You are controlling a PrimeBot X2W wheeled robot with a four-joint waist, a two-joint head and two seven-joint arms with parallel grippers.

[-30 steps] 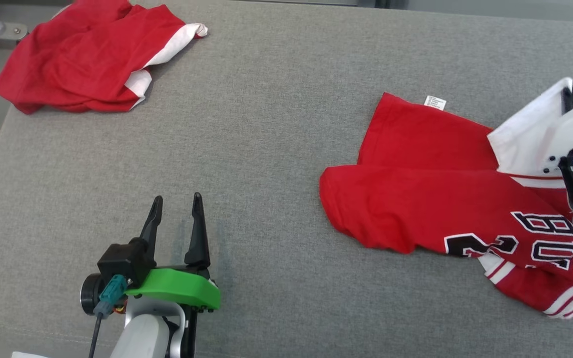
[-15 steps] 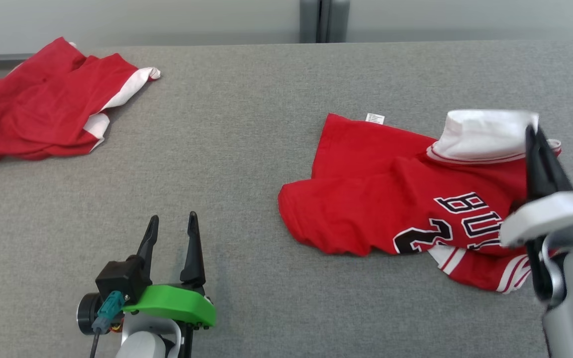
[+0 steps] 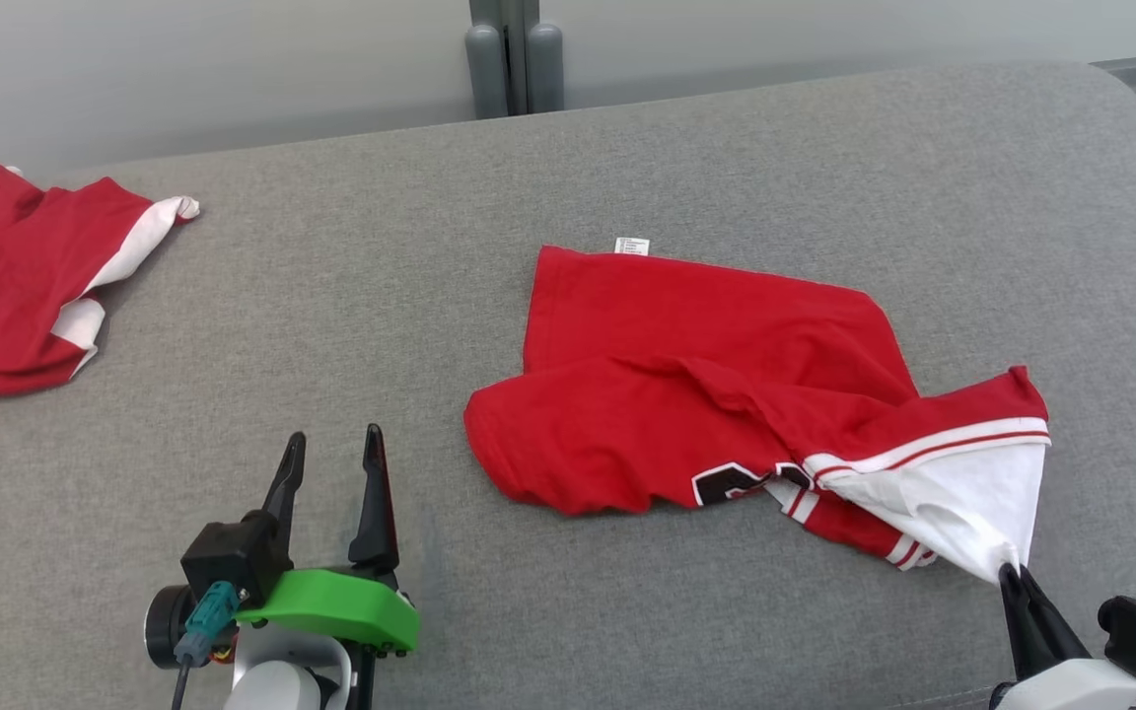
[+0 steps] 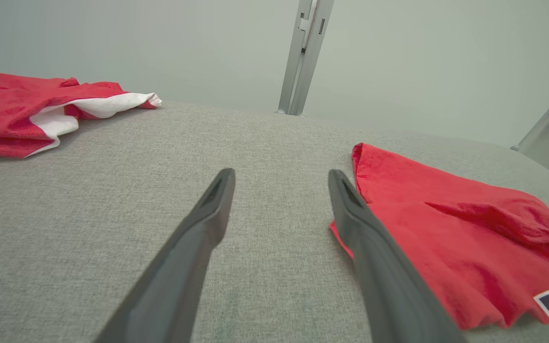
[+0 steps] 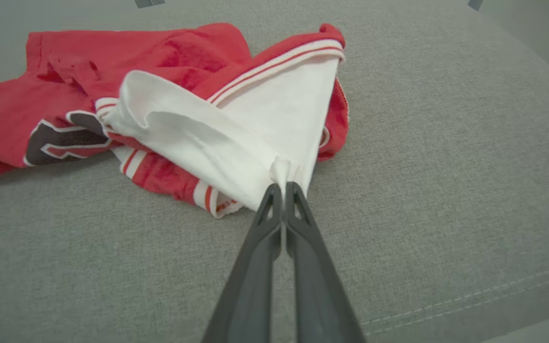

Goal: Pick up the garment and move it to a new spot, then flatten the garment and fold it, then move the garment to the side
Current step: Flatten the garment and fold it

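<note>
Clamped tight on a white corner of the garment [image 3: 706, 394], at lower right of the head view: the right claw [image 3: 1012, 574], tips together with the cloth pinched between. Gripped by that corner, probably, so as to pull the white part over and spread it out; white fabric drawn into a taut point, the red rest slack and crumpled at centre right of the grey worktop [image 3: 331, 296]. Parked at lower left, spread wide and holding nothing: the left claw [image 3: 332, 435], likely reserved for the flattening. Lying at upper left, well apart: a second red garment [image 3: 6, 286]. No flattening or folding done yet.
</note>
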